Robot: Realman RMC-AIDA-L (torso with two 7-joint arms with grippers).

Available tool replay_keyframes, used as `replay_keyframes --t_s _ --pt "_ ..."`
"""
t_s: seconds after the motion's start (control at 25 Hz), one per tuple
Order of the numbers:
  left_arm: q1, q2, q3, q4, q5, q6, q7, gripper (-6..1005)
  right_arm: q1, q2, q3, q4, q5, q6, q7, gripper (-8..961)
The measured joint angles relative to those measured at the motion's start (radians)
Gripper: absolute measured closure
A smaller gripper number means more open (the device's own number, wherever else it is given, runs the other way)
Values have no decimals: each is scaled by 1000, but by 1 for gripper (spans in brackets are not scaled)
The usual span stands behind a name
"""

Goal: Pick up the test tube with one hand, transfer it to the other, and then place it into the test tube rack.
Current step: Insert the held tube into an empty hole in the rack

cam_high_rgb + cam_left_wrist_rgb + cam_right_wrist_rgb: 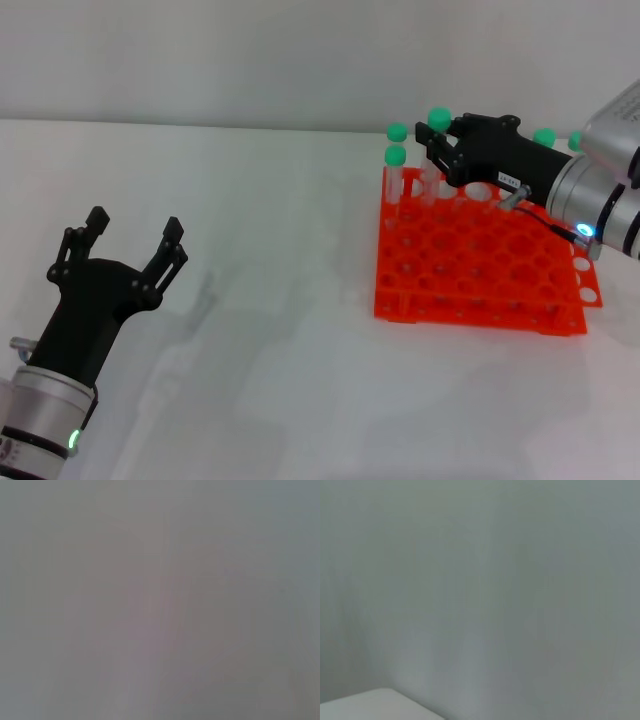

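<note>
Over the far rows of the test tube rack [480, 262], the test tube [436, 150] is pinched upright in the right claw [441, 153] for insertion. Near the tabletop [280, 200] front, the left claw [128, 240] is held spread, empty.

The test tube [436, 150], slim and clear with a green cap, stood upright in the right hand [441, 152], its lower end in a hole in the second column from the left of the bright orange rack [470, 270]. The left hand [128, 247] was spread, well apart.
</note>
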Motion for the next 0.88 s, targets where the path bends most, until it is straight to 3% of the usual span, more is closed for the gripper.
replay_keyframes --t_s 0.88 --pt "-7 0 4 9 0 -10 0 106 5 0 -3 41 -6 -95 -28 706"
